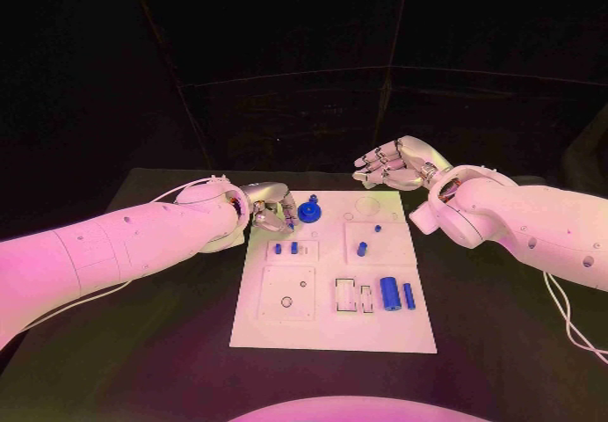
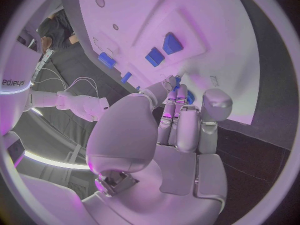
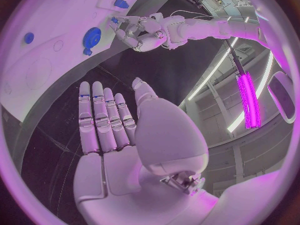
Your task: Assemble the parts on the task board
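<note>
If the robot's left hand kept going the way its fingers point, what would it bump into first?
Probably the board, just beside the round blue part at its far end: the left hand points its fingers down at it. Depth is hard to judge.

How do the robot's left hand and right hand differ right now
The left hand sits over the task board's far left corner, beside a round blue part; the right hand hangs beyond the board's far edge, over black table. The left hand's fingers curl inward; the right hand's lie spread. Both are silver.
</note>
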Controlling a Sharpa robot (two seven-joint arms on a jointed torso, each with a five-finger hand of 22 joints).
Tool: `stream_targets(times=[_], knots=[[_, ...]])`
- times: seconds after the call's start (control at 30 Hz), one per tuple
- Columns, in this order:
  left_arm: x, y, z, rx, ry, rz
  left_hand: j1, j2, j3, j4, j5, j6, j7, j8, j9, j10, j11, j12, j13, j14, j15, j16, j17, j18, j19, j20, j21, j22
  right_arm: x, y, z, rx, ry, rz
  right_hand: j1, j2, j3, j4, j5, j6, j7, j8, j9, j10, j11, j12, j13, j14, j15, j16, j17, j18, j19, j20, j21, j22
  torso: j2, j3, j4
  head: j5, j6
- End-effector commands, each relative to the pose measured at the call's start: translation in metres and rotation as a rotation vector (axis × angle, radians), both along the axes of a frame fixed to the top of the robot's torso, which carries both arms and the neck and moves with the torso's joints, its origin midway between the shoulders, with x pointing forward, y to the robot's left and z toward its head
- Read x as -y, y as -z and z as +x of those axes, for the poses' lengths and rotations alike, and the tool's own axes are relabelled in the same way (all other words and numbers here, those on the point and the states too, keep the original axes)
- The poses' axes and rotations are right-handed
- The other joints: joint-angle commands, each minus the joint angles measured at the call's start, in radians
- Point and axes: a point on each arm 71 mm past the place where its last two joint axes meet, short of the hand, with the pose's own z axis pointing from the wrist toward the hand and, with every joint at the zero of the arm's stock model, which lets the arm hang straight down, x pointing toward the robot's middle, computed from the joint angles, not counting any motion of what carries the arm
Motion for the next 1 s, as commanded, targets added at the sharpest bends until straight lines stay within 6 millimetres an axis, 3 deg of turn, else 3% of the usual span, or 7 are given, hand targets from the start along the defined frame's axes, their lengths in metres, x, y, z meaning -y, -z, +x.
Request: stream_targets(times=[0.03, 0.73, 1.0], knots=[[0.0007, 0.0015, -0.0009, -0.023, 0.003, 0.010, -0.006, -0.008, 0.002, 0.005, 0.006, 0.006, 0.000, -0.003, -0.001, 0.010, -0.001, -0.004, -0.002, 0.002, 0.003, 0.001, -0.002, -0.006, 0.000, 0.006, 0.000, -0.002, -0.0014, -0.0017, -0.0004, 0.007, -0.014, 0.002, -0.001, 0.009, 0.003, -0.004, 0.004, -0.007, 0.026, 0.004, 0.001, -0.008, 0.002, 0.005, -0.002, -0.004, 0.003, -0.004, -0.001, 0.012, 0.007, 0.001, -0.006, -0.001, -0.001, -0.0001, 0.0010, 0.000, 0.000], [0.0013, 0.0028, -0.0007, -0.027, -0.003, 0.016, -0.009, -0.013, 0.000, 0.006, 0.006, 0.006, 0.000, -0.009, -0.004, 0.010, -0.001, -0.010, -0.006, -0.001, 0.003, -0.001, -0.007, -0.005, -0.005, 0.007, -0.006, -0.007, -0.0021, -0.0016, -0.0002, 0.007, -0.016, 0.003, -0.001, 0.009, 0.003, -0.004, 0.004, -0.007, 0.026, 0.004, 0.001, -0.008, 0.002, 0.005, -0.002, -0.004, 0.003, -0.004, -0.001, 0.012, 0.007, 0.001, -0.006, -0.001, 0.000, -0.0003, 0.0005, 0.001, -0.001], [0.0013, 0.0032, -0.0006, -0.027, -0.001, 0.015, -0.025, -0.037, -0.007, 0.008, 0.006, -0.024, 0.008, -0.039, -0.019, -0.031, 0.013, -0.042, -0.024, -0.004, 0.013, -0.002, -0.015, -0.005, -0.012, 0.013, -0.013, -0.011, -0.0017, -0.0015, -0.0001, 0.007, -0.015, 0.002, -0.001, 0.009, 0.003, -0.004, 0.004, -0.007, 0.026, 0.004, 0.001, -0.008, 0.002, 0.005, -0.002, -0.004, 0.003, -0.004, -0.001, 0.012, 0.007, 0.001, -0.006, -0.001, 0.000, -0.0001, 0.0011, 0.001, -0.002]])
